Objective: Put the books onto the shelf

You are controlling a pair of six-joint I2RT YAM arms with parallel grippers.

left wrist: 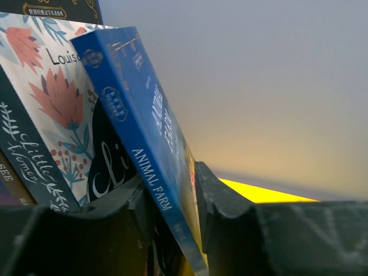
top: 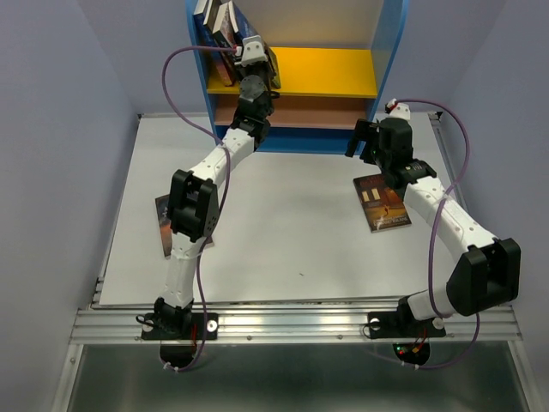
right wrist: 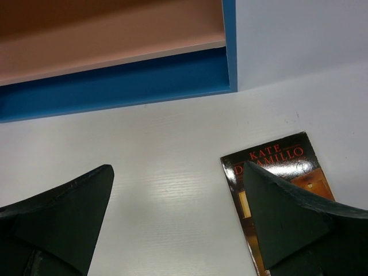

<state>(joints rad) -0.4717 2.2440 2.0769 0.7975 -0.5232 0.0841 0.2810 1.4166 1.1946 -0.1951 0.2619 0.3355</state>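
**Left arm at the shelf with a blue book, right arm held over another**

From above, the left claw (top: 249,53) reaches far into the shelf (top: 390,51), at the left end of its yellow board (top: 334,73), where the shelved books (top: 219,26) lean together. Two more lie flat on the desk (top: 292,223): the left book (top: 163,219), part-hidden under the arm, and the right book (top: 388,210). On the left wrist view, the blue Animal Farm copy (left wrist: 144,132) stands between the jaws, tilted against the Little Women copy (left wrist: 52,115), which props it up (pinched or loose, I cannot tell). On the right wrist view, the right claw (right wrist: 178,167) hangs wide over the desk, one finger above the right book, not placed for a pick.
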